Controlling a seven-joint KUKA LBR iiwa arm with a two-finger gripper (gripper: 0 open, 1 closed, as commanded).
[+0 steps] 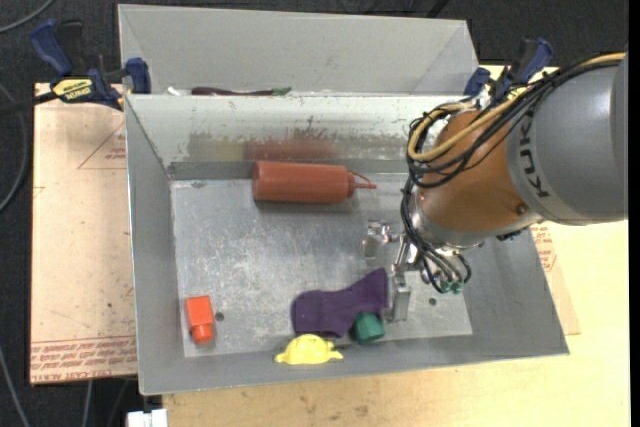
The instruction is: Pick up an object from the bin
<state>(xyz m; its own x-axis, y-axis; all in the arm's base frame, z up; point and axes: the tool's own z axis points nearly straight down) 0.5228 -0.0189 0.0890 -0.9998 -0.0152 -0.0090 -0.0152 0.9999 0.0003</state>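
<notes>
My gripper is low in the front right part of the bin, open, with one metal finger towards the back and the other towards the front. A purple soft cloth-like thing lies at the front middle. Its raised right end sits just left of the gap between the fingers, and nothing is held. A small green piece lies against the purple thing's right end, beside the front finger. A yellow rounded thing rests at the front wall, below the purple thing.
A long red-brown squeeze bottle lies on its side along the back wall, nozzle pointing right. An orange block sits in the front left corner. The arm, with its orange cover and cables, hangs over the bin's right side.
</notes>
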